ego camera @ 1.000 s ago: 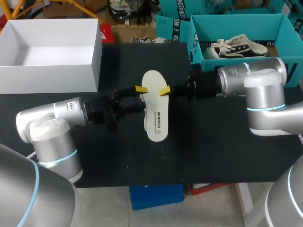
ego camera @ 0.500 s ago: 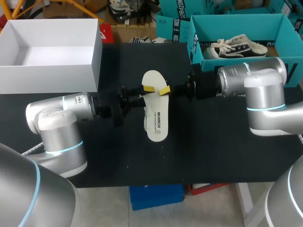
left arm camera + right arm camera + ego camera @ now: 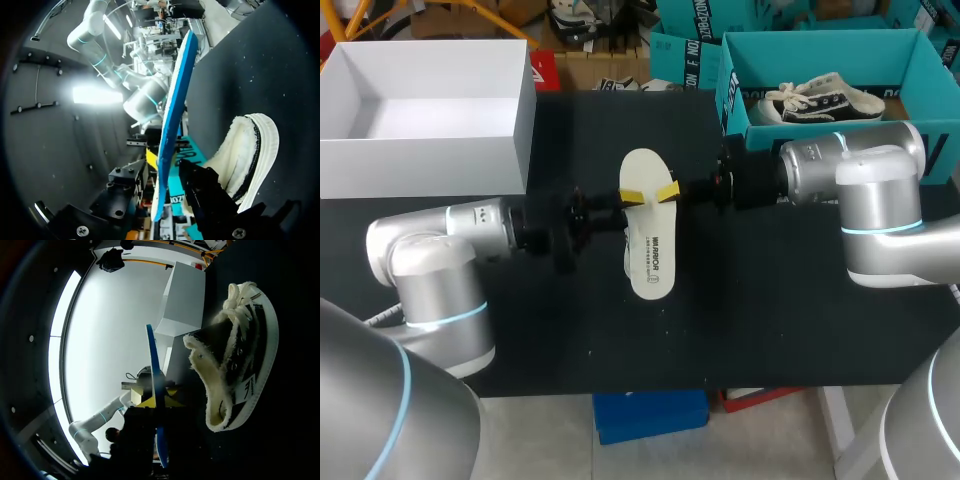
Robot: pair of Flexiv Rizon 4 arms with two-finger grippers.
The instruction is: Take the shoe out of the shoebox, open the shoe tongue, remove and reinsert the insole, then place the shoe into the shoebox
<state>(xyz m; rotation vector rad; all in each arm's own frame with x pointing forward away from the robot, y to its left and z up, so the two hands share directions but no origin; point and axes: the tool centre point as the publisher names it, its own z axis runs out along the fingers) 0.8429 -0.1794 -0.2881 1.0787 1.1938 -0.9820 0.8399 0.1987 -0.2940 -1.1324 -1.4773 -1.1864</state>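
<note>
My right gripper [image 3: 669, 191] is clamped on one edge of the insole [image 3: 647, 245], holding it flat above the table [image 3: 770, 320]. My left gripper [image 3: 631, 192] sits at the opposite edge, and it does not grip yet; I cannot tell whether it is closing. The insole is white on top with a blue edge. The black, fleece-lined shoe [image 3: 235, 365] lies close by.

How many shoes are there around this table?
2. One shoe sits in the teal box at far right; the second shoe lies on the table under the raised insole. Others may be hidden.
</note>
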